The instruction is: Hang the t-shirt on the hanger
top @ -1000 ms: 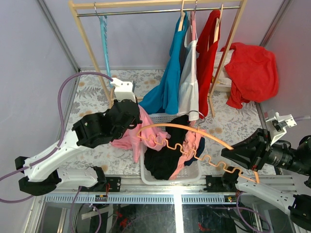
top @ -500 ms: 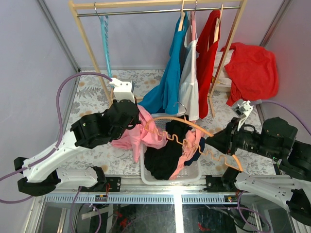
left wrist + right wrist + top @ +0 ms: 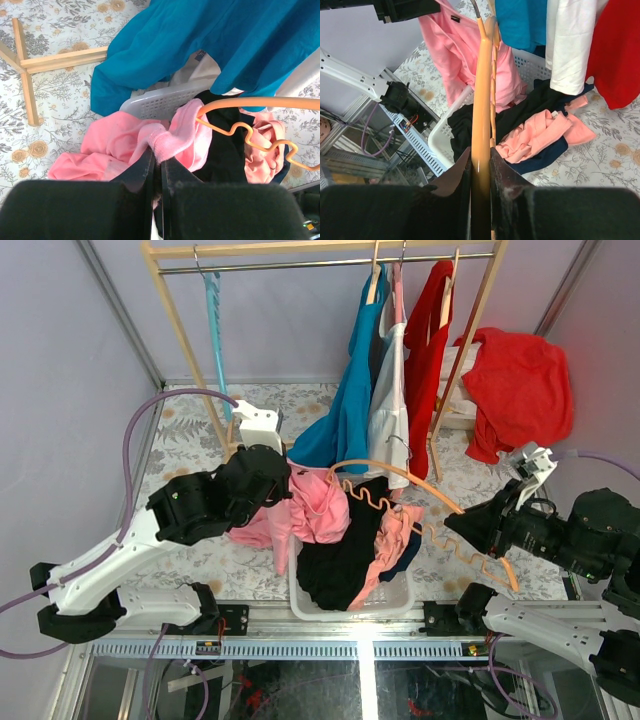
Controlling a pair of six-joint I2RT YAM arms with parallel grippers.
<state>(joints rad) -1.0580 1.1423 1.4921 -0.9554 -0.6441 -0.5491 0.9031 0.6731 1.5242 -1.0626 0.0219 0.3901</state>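
Fingers of the left gripper (image 3: pixel 283 490) look pressed together on a bunch of the pink t-shirt (image 3: pixel 318 512), seen from above. It hangs partly lifted over the left rim of the white basket (image 3: pixel 350 612). The right gripper (image 3: pixel 455 524) holds one end of the orange hanger (image 3: pixel 400 478), and the far tip is touching the pink cloth. From the left wrist, the jaws are shut, pinching a thin fold of the t-shirt (image 3: pixel 125 145). The hanger (image 3: pixel 260 102) tip is against that same bunch, just beside the grip. I cannot tell whether it has found the neck or hem or only a crease. If it is a crease, I'd guess pushing on just drags the cloth. A small pinch like that could also slip. From the right wrist, the fingers (image 3: pixel 462 167) are clamped either side of the hanger (image 3: pixel 481 100), a narrow gap filled by the bar. A bar that thin might twist in the grip. Its wavy lower rail passes right over the salmon garment (image 3: pixel 535 134) and could snag it.
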